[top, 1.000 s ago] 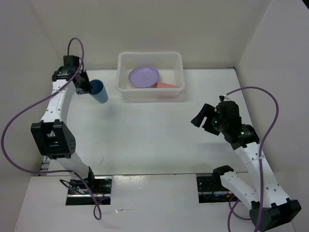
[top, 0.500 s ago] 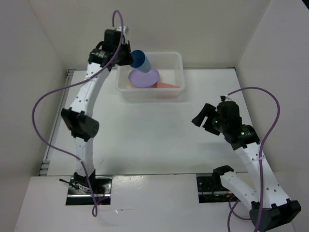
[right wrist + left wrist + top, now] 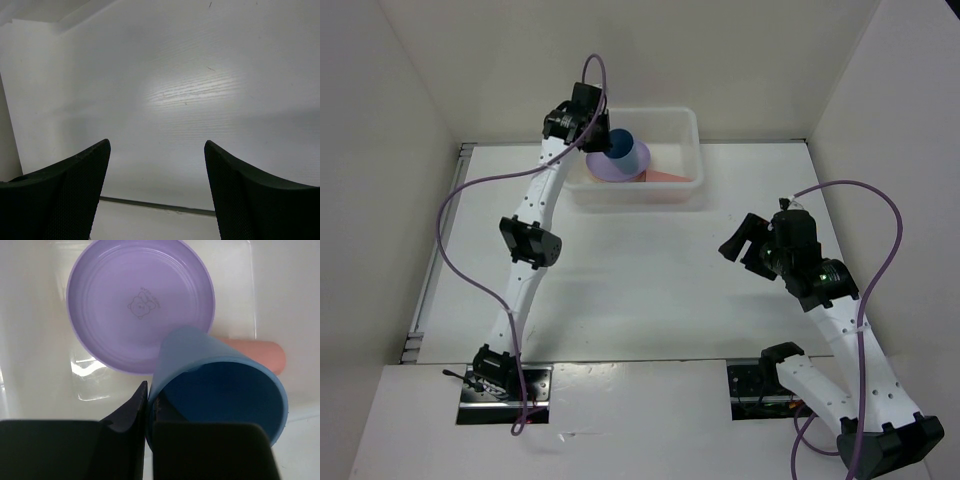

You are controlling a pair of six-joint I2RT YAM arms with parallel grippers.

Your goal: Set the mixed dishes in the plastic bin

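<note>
My left gripper (image 3: pixel 603 143) is shut on the rim of the small blue cup (image 3: pixel 626 150) and holds it tilted over the translucent white plastic bin (image 3: pixel 685 125). In the left wrist view the gripper (image 3: pixel 148 405) pinches the cup's (image 3: pixel 220 390) wall, one finger inside it. The purple plate (image 3: pixel 135 300) lies in the bin below, with a pink cup (image 3: pixel 260 354) partly under it; the pink cup also shows in the top view (image 3: pixel 668 176). My right gripper (image 3: pixel 740 240) is open and empty over the table's right side. The yellow-orange plate and the red cup are not in view.
White walls close in the table on the left, back and right. The bin stands at the back middle against the rear wall. The right wrist view shows only bare white surface between its fingers (image 3: pixel 75 185).
My left arm has swung from the table's left side to over the bin, carrying the blue cup, and has lowered it toward the purple plate. The right arm has not moved.
</note>
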